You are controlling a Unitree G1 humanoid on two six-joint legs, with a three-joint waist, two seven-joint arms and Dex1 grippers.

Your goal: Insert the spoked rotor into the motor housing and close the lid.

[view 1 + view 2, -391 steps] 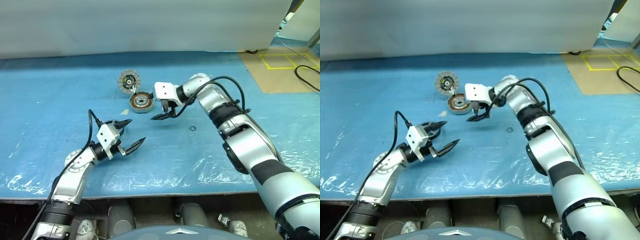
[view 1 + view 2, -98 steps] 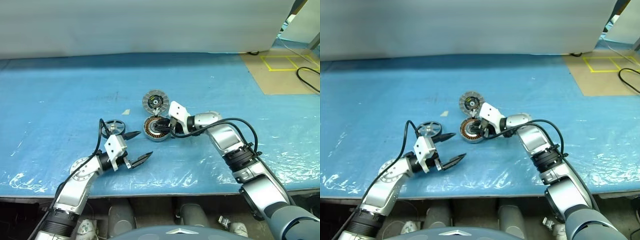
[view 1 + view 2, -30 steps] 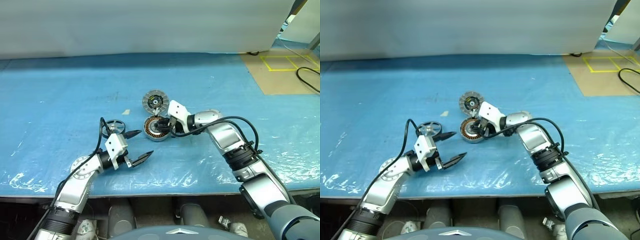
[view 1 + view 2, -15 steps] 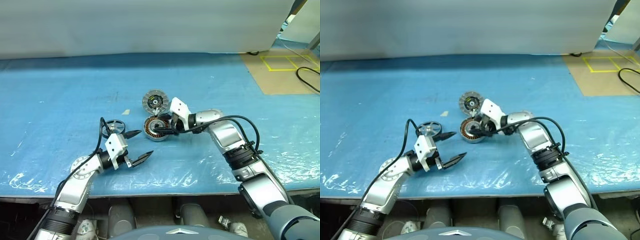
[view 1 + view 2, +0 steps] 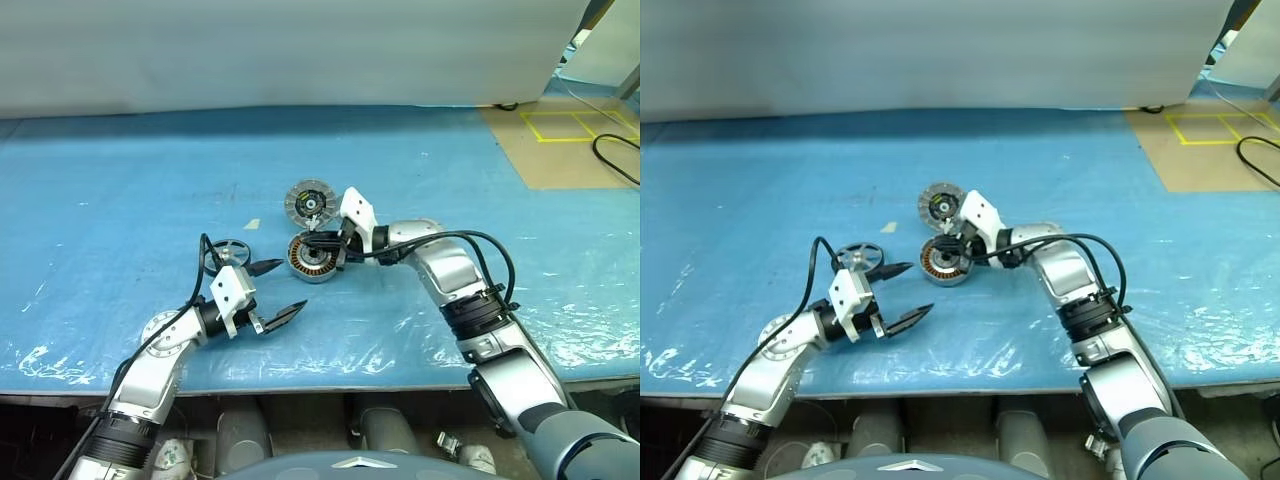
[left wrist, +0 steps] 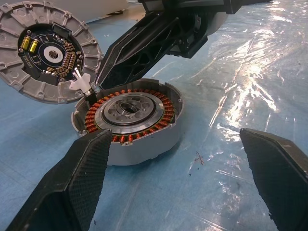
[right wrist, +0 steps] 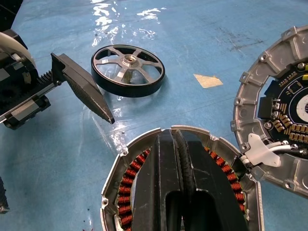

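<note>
The motor housing [image 5: 312, 258] lies open on the blue table, its copper windings [image 6: 130, 120] showing. The lid [image 5: 309, 203] stands tilted up just behind it, joined at the rim, inner face to the front. Left of the housing, the spoked rotor [image 5: 226, 253] rests flat on the table [image 7: 128, 70]. My right gripper [image 5: 312, 241] is shut with nothing in it, its fingers [image 7: 174, 144] reaching over the housing toward the joint with the lid. My left gripper [image 5: 294, 284] stands open near the front, just right of the rotor, facing the housing, its fingers [image 6: 77, 183] empty.
A small pale scrap [image 5: 252, 224] lies on the blue plastic-covered table [image 5: 120, 180] between rotor and lid. A white screen stands along the back edge. Brown floor with yellow tape [image 5: 570, 125] and a black cable lies at the far right.
My right gripper's fingers have closed over the housing, and its wrist has rolled a little. The left arm has shifted a little, and the housing and lid have moved nearer the front and right.
</note>
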